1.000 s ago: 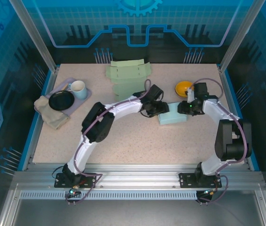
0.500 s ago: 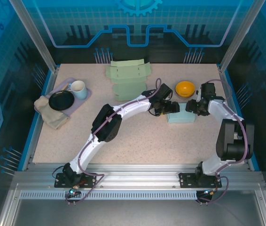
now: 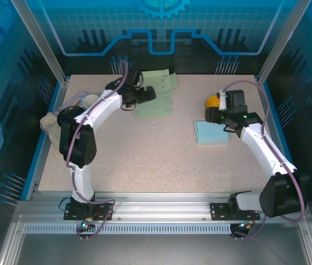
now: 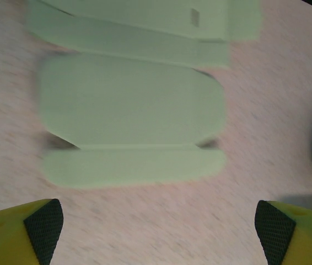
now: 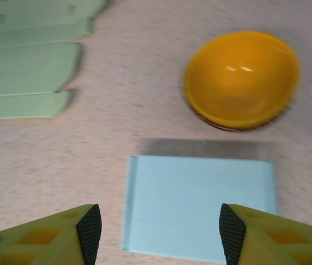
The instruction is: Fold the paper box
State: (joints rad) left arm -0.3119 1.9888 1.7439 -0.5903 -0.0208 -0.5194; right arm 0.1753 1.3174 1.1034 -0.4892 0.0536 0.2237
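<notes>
A folded light-blue paper box (image 3: 211,132) lies closed and flat on the table at the right of centre. My right gripper (image 3: 218,116) hovers just behind it, open; in the right wrist view the blue box (image 5: 200,212) sits between and beyond the black pads (image 5: 90,232), untouched. Flat pale-green box blanks (image 3: 157,104) lie at the back centre. My left gripper (image 3: 148,94) hangs over them, open. In the left wrist view, the green blanks (image 4: 131,102) lie ahead of the gripper (image 4: 159,232), with bare table between the pads (image 4: 44,225).
An orange bowl (image 5: 241,77) sits just behind the blue box, partly hidden by the right wrist in the top view. At the far left are a mug (image 3: 90,100) and a beige cloth (image 3: 48,121). Blue rails (image 3: 44,138) border the table.
The left arm has swung from beside the blue box to the back left, over the green blanks. The right gripper has drawn back from the box, which shifted right and now lies free.
</notes>
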